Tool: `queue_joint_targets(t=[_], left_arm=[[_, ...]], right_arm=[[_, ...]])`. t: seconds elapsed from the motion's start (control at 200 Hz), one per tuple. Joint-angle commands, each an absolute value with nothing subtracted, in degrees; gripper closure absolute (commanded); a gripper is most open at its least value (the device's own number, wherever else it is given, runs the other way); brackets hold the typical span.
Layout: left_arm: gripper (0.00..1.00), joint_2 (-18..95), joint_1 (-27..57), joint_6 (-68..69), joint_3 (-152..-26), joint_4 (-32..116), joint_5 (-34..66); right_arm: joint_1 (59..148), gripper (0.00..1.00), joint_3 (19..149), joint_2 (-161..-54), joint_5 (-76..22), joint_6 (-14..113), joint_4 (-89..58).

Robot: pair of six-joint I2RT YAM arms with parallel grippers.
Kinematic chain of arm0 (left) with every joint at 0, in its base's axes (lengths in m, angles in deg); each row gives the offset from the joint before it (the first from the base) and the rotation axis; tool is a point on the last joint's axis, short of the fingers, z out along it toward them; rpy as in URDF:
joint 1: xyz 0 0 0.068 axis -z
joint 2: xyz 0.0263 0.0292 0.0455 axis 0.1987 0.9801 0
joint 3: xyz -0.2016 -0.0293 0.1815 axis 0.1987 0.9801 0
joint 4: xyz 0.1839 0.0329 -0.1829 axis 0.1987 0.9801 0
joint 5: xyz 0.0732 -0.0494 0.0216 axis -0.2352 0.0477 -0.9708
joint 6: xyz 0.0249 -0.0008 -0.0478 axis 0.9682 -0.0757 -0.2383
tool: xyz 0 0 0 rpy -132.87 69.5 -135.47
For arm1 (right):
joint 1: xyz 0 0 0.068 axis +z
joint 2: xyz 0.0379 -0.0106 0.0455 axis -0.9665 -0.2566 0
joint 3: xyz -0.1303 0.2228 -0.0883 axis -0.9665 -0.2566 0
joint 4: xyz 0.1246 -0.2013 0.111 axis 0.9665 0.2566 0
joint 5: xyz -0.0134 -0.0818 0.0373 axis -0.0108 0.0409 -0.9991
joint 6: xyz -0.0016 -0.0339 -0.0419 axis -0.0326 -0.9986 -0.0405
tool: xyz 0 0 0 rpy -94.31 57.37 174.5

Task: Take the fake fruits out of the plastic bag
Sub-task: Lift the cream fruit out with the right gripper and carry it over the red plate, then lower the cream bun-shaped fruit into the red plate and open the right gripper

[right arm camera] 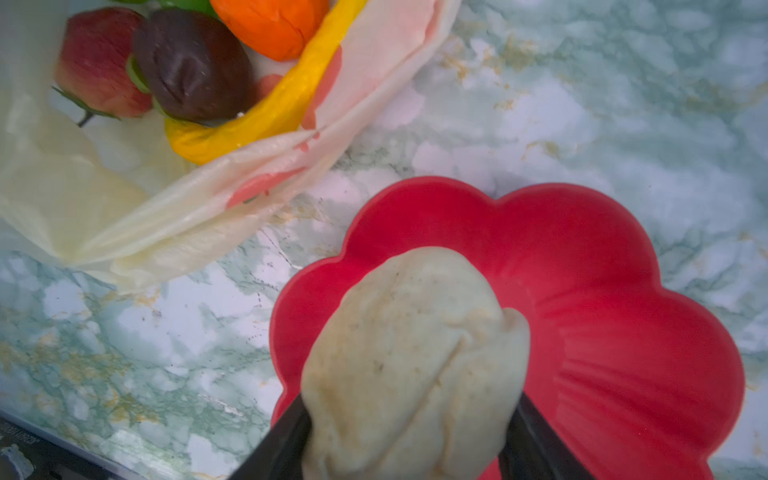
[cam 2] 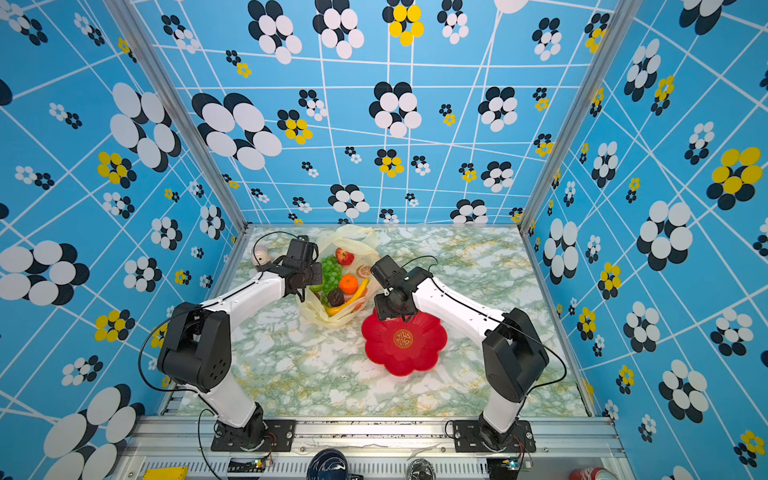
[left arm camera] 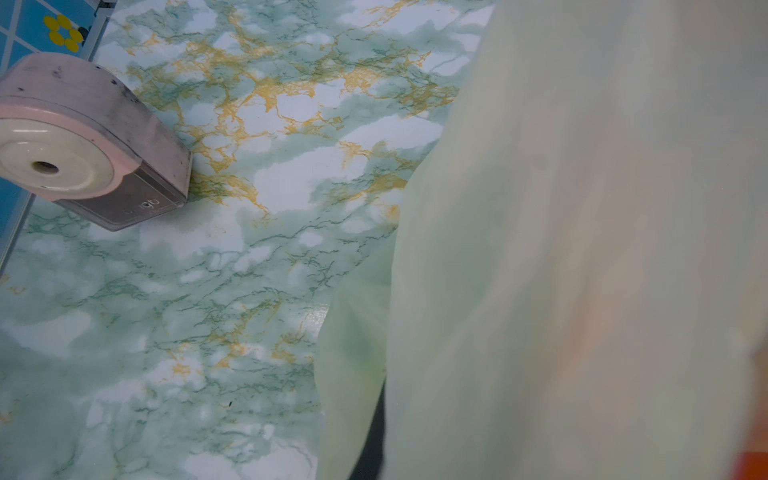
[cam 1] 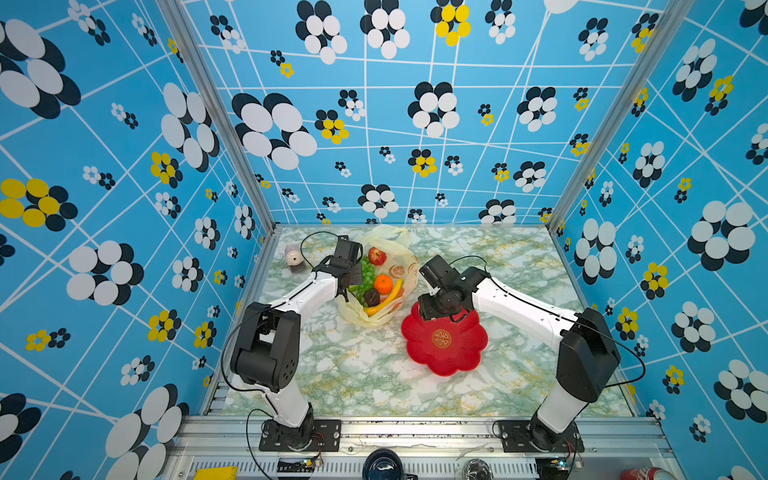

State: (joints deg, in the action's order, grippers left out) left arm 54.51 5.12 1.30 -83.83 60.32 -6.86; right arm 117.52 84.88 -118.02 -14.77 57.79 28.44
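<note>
The right tool (right arm camera: 411, 405) is partly open, clamped on a cream bulb (right arm camera: 415, 353) above the twelve o'clock rim of the red plate (right arm camera: 623, 332). The left tool (cam 1: 345, 291) is fully closed, apparently pinching the nine o'clock edge of the bag (cam 1: 392, 239), which lies at about ten o'clock from the plate on the surface (cam 1: 365, 374). Inside it sit grapes (cam 1: 368, 270), apple (cam 1: 377, 255), orange (cam 1: 382, 284), banana (cam 1: 388, 301) and a dark brown piece (cam 1: 371, 298). The step looks like delivery: next, lower slightly, release the bulb onto the plate, then go for another fruit.
</note>
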Motion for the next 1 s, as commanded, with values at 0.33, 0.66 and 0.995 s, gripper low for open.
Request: queue_joint_targets(t=[0.33, 0.66, 0.995], left_arm=[[1.0, 53.15, 5.11, 1.08, -83.1, 59.88, -6.92], [1.0, 53.26, 5.07, 1.24, -83.21, 60.05, -7.09], [1.0, 53.5, 5.14, 1.2, -83.45, 60.14, -6.94]], right_arm=[[112.11, 0.48, 79.24, -117.6, -20.93, 61.37, 29.18], [109.79, 0.48, 77.0, -119.99, -26.1, 64.19, 25.04], [106.32, 0.47, 71.53, -120.0, -32.03, 69.78, 18.6]])
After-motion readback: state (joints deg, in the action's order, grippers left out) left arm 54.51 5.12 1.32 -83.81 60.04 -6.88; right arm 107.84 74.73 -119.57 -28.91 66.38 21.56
